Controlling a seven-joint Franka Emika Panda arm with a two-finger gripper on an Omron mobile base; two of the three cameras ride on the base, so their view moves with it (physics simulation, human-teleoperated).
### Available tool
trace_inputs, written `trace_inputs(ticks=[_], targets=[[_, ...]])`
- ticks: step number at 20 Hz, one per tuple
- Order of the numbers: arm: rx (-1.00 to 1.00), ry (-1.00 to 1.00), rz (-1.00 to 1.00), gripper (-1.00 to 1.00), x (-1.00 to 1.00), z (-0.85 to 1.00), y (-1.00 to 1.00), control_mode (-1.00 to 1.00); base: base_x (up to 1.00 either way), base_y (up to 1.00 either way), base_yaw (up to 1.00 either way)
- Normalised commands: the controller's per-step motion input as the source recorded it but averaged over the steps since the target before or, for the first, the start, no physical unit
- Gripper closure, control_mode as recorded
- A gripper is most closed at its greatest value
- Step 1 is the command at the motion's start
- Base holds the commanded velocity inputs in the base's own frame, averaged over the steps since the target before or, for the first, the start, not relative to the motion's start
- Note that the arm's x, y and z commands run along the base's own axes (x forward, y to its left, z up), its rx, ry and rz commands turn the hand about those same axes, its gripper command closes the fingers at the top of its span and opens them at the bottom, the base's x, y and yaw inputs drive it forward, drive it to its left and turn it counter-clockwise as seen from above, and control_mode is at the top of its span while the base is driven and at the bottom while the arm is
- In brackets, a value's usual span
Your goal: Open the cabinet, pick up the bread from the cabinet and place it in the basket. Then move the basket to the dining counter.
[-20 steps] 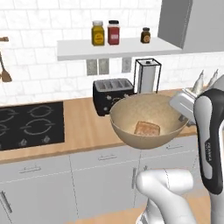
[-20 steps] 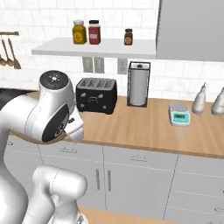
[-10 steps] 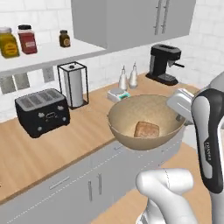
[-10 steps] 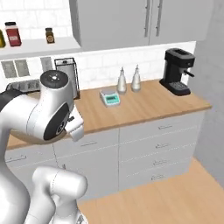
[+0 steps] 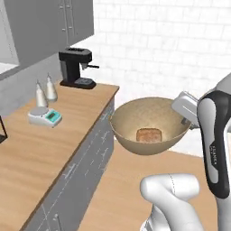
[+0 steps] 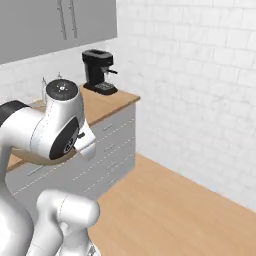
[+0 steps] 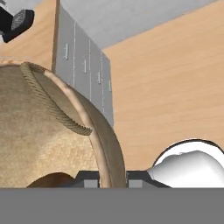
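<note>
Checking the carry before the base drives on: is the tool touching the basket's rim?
Touching. In the hand view the basket rim passes between the tool's two fingers, pinched with no gap; the left base view shows the basket airborne, off the counter.

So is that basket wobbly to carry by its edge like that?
Probably a bit: the gripper pinches only the rim of the basket, held in mid-air. It looks stiff, keeping its bowl shape. The bread lies loose and might slide.
</note>
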Motion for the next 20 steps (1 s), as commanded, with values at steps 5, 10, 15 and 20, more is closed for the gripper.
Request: trace_inputs(ticks=[5,10,15,20], targets=[[0.00,0.00,0.00,1.00,0.00,0.00,0.00,1.00,-0.40,-0.01,-0.83],[0.00,0.00,0.00,1.00,0.00,0.00,0.00,1.00,-0.17,-0.07,-0.83],[0.00,0.00,0.00,1.00,0.00,0.00,0.00,1.00,-0.02,-0.17,-0.85],[0.00,0.00,0.00,1.00,0.00,0.00,0.00,1.00,-0.11,-0.06,-0.87]])
